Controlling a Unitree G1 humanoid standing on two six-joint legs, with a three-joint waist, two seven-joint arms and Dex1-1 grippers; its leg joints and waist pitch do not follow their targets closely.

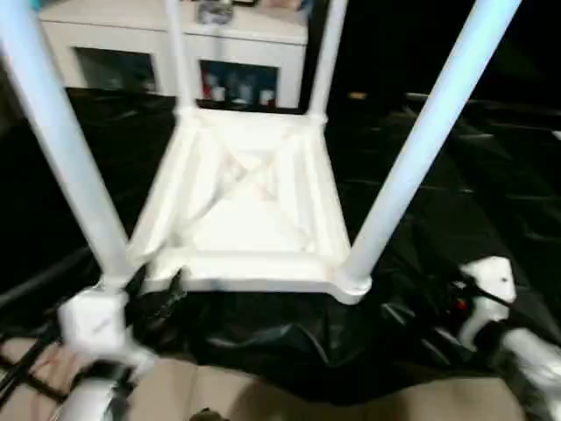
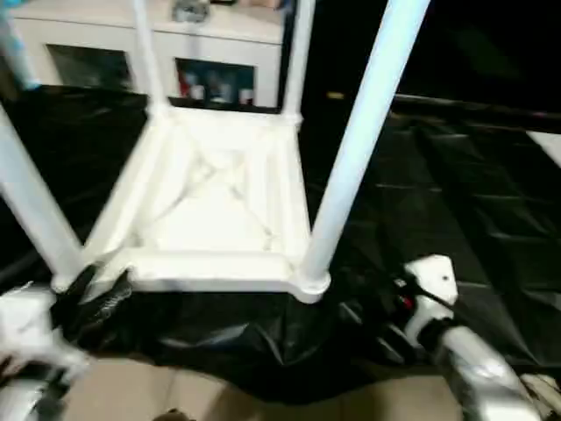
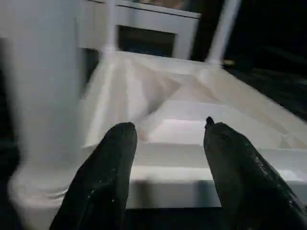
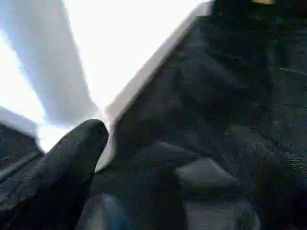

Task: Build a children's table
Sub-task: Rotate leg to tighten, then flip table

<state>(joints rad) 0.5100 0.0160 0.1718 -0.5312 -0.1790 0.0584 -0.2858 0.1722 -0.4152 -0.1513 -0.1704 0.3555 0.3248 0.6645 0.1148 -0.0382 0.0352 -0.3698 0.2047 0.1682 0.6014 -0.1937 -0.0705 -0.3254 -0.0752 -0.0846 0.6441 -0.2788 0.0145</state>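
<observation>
The white children's table lies upside down on a black sheet, its ribbed underside [image 1: 245, 210] facing up. All four legs stand on it: near left [image 1: 61, 140], near right [image 1: 421, 140], far left [image 1: 178, 53] and far right [image 1: 326, 53]. My left gripper [image 3: 168, 129] is open just before the top's near edge, beside the near-left leg [image 3: 43, 96], with nothing between its fingers. It also shows as black fingers [image 1: 171, 289] at that corner. My right gripper [image 4: 168, 163] hangs open over the sheet, a little right of the near-right corner [image 4: 103, 120].
The black sheet [image 1: 491, 175] covers the floor under and around the table, crumpled at its near edge. A white cabinet [image 1: 131, 44] with glass doors stands behind the table. Bare tan floor [image 1: 263, 395] runs along the near side.
</observation>
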